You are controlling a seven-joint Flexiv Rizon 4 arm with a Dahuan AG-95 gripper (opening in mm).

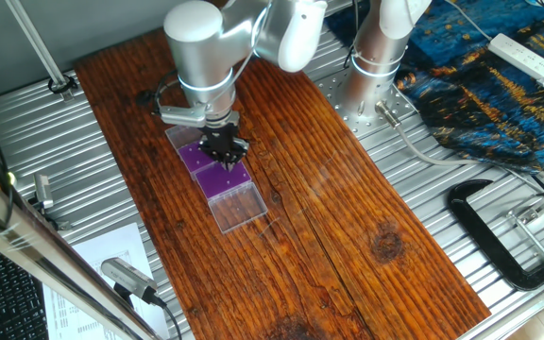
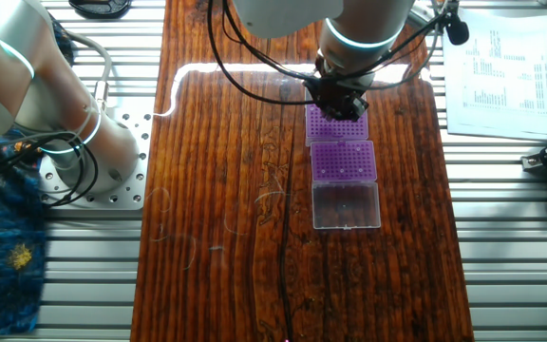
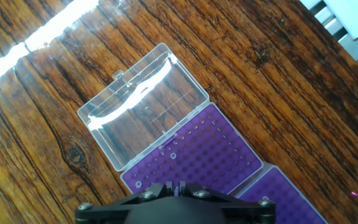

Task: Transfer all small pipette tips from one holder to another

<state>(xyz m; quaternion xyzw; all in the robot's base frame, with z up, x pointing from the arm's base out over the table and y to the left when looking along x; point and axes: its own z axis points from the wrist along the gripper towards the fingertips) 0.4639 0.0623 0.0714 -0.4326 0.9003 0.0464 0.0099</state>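
Observation:
Two purple racks lie end to end on the wooden board. In the hand view the nearer rack [image 3: 213, 149] adjoins an open clear lid [image 3: 145, 106], and the second rack [image 3: 281, 193] lies at the lower right. A few small pipette tips [image 3: 173, 155] show as pale rings in the nearer rack. My gripper [image 3: 173, 185] hangs low over this rack; its fingers are almost together with a thin pale sliver, seemingly a tip, between them. In the fixed views the gripper [image 1: 225, 151] [image 2: 340, 106] is above the racks [image 1: 219, 176] [image 2: 343, 160].
The clear lid [image 1: 237, 206] [image 2: 346, 204] lies flat beyond the racks. My arm's base [image 1: 371, 66] stands at the board's edge. A black clamp [image 1: 499, 236] and papers [image 2: 501, 66] lie on the metal table around the board.

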